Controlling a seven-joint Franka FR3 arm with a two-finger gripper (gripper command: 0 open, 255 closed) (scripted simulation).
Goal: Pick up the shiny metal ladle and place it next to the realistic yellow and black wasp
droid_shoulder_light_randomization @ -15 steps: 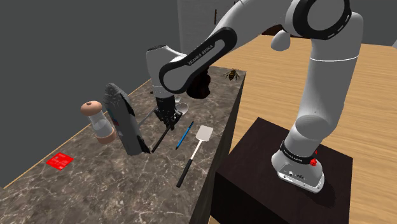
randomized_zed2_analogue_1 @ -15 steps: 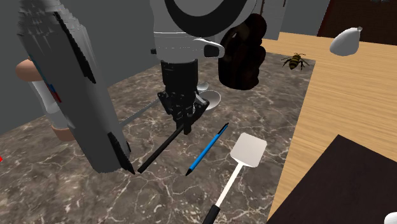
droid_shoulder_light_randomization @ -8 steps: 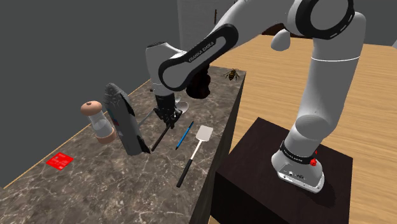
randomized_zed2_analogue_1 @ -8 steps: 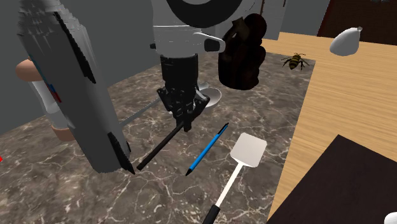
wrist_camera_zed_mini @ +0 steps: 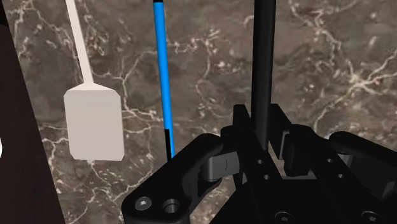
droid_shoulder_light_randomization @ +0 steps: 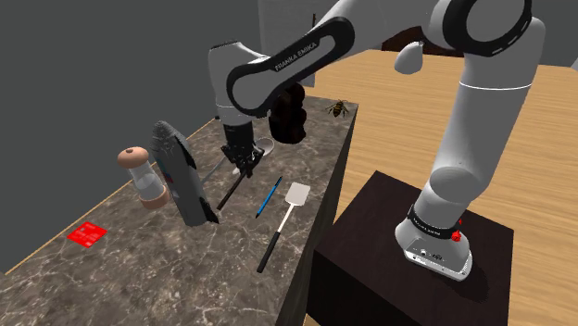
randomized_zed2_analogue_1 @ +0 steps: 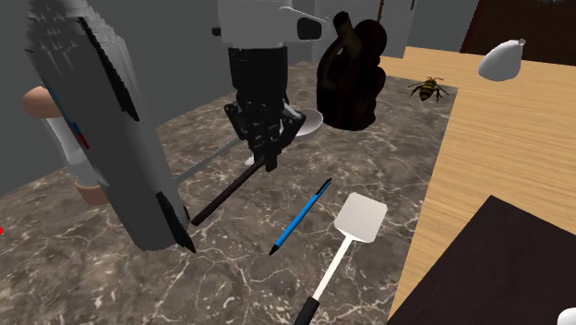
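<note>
The ladle has a long black handle [randomized_zed2_analogue_1: 226, 196] and a shiny bowl [randomized_zed2_analogue_1: 309, 123]. My gripper [randomized_zed2_analogue_1: 267, 162] is shut on the handle partway along, and the ladle slants with its handle end low over the marble counter [droid_shoulder_light_randomization: 185, 269]. In the wrist view the handle [wrist_camera_zed_mini: 263, 63] runs straight out between the fingers of the gripper [wrist_camera_zed_mini: 262, 151]. From the shoulder view the gripper [droid_shoulder_light_randomization: 243, 168] hangs above the counter's middle, with the bowl [droid_shoulder_light_randomization: 264, 145] behind it. The yellow and black wasp [droid_shoulder_light_randomization: 336, 108] [randomized_zed2_analogue_1: 426, 89] sits at the counter's far corner, beyond a dark figurine.
A dark brown figurine [droid_shoulder_light_randomization: 287, 116] stands between the gripper and the wasp. A blue pen [droid_shoulder_light_randomization: 269, 196] and a white spatula [droid_shoulder_light_randomization: 295, 194] lie beside the ladle. A tall grey object [droid_shoulder_light_randomization: 181, 176], a pepper mill [droid_shoulder_light_randomization: 144, 176] and a red card [droid_shoulder_light_randomization: 87, 233] stand further along.
The gripper has risen, still shut on the ladle's handle. The ladle has come up with it and shifted slightly toward the shoulder view's left.
</note>
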